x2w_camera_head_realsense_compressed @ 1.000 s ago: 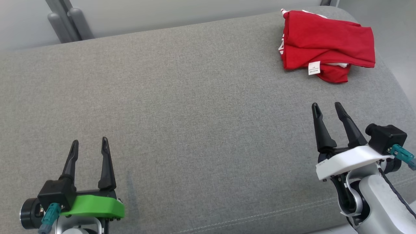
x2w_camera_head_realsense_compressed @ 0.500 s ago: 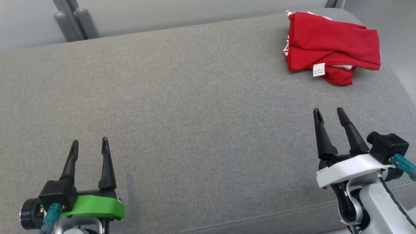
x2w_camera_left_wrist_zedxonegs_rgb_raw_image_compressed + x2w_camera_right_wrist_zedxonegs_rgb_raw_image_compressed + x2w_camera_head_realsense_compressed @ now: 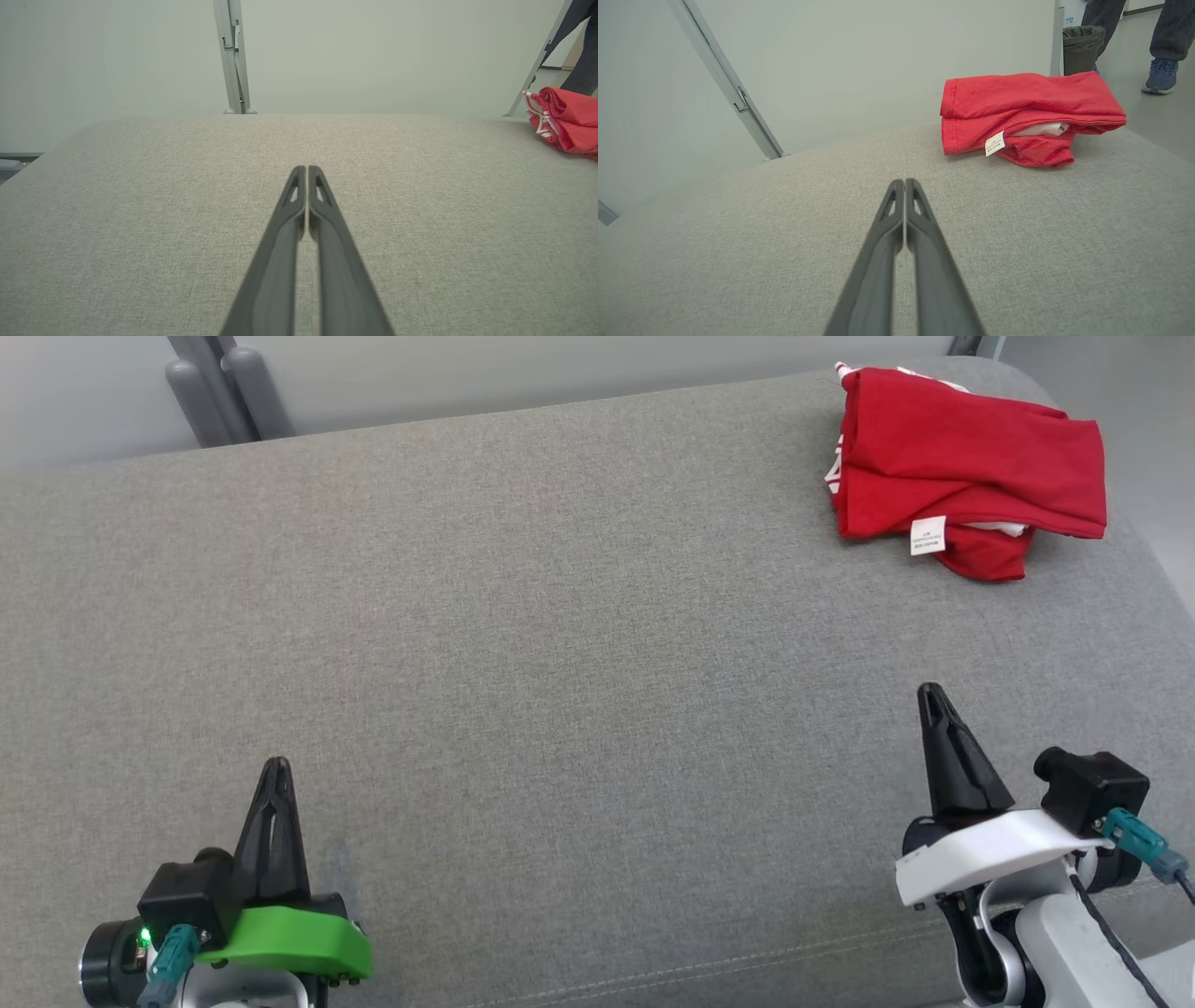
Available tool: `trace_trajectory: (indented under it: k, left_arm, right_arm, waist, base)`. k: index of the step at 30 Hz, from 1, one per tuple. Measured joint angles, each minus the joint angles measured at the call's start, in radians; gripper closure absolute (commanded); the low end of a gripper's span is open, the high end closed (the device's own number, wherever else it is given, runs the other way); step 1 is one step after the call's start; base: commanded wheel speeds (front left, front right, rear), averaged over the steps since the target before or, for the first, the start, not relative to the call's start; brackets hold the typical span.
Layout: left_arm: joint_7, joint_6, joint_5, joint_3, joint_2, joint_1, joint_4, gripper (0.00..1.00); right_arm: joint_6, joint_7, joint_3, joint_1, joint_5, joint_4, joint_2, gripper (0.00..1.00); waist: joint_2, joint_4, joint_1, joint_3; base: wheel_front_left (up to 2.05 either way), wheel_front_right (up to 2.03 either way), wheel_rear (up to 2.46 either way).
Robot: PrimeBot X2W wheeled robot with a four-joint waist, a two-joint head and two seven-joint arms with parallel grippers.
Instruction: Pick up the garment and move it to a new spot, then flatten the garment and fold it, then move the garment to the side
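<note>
left gripper (image 3: 276,765) and right gripper (image 3: 930,693) both pinched together, empty; red garment (image 3: 971,457) lies loosely folded ahead-right of right gripper, well clear; fits awaiting pickup or folded-and-set-aside; can't call a move.

Grey cushion (image 3: 560,663), bin (image 3: 1083,46), shoe (image 3: 1161,77)

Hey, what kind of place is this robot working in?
Probably an indoor test room or lab, not a home: a grey padded bench holds one red garment, a plain pale wall with a metal strut stands behind it, and a bin sits on smooth floor.
</note>
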Motion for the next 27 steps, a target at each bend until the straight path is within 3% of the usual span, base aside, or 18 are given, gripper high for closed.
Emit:
trace_trajectory:
  k: [6, 27]
  left_arm:
    - [0.0, -0.008, -0.038, -0.012, -0.006, 0.021, -0.006, 1.0]
    - [0.05, -0.043, -0.348, 0.02, -0.013, 0.03, -0.002, 1.0]
  right_arm:
    - [0.009, 0.0, -0.002, 0.015, 0.04, 0.0, 0.01, 1.0]
    - [0.046, 0.062, -0.083, 0.018, 0.301, 0.009, 0.033, 1.0]
  waist:
    - [0.0, 0.002, 0.0, -0.002]
    - [0.0, 0.024, 0.0, -0.035]
  base:
    - [0.0, 0.0, 0.0]
    - [0.0, 0.0, 0.0]
